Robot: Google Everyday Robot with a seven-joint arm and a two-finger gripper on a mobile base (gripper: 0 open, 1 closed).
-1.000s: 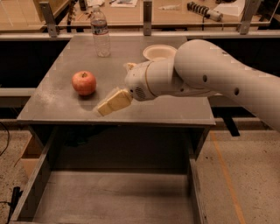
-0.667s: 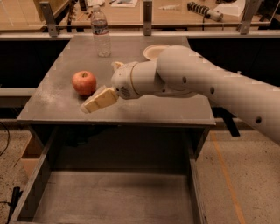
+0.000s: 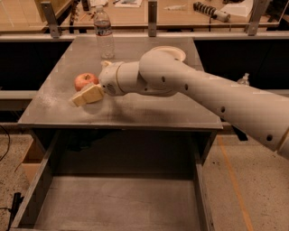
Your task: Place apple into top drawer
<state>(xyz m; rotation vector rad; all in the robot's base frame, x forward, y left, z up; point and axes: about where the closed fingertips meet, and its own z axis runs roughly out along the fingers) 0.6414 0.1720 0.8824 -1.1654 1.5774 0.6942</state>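
Nearest, the top drawer (image 3: 117, 203) stands pulled out below the desk's front edge. Its flat grey bottom lies bare from the left wall to the right wall, giving wide room inside. Its low side walls run back under the desk (image 3: 149, 110), and the gap above the drawer is dark. To the right, the floor carries an orange line (image 3: 230, 171).

On the desk, the front strip between the edge and the arm is bare, as is the right front corner. The gripper (image 3: 86, 95) sits low over the left part of the desk, its beige tip aimed left and slightly down at the surface. It lies just in front of the apple (image 3: 85, 80), overlapping the fruit's lower edge. How wide the gripper stands, and whether it touches the apple, does not show.

The arm (image 3: 203, 97) comes in from the lower right, rises across the desk's right edge and bends at a thick joint toward the left.

Behind the joint a white bowl (image 3: 174, 52) peeks out. A water bottle (image 3: 104, 34) stands upright near the far left edge, well apart from the apple. Beyond lies a wooden bench (image 3: 135, 13).
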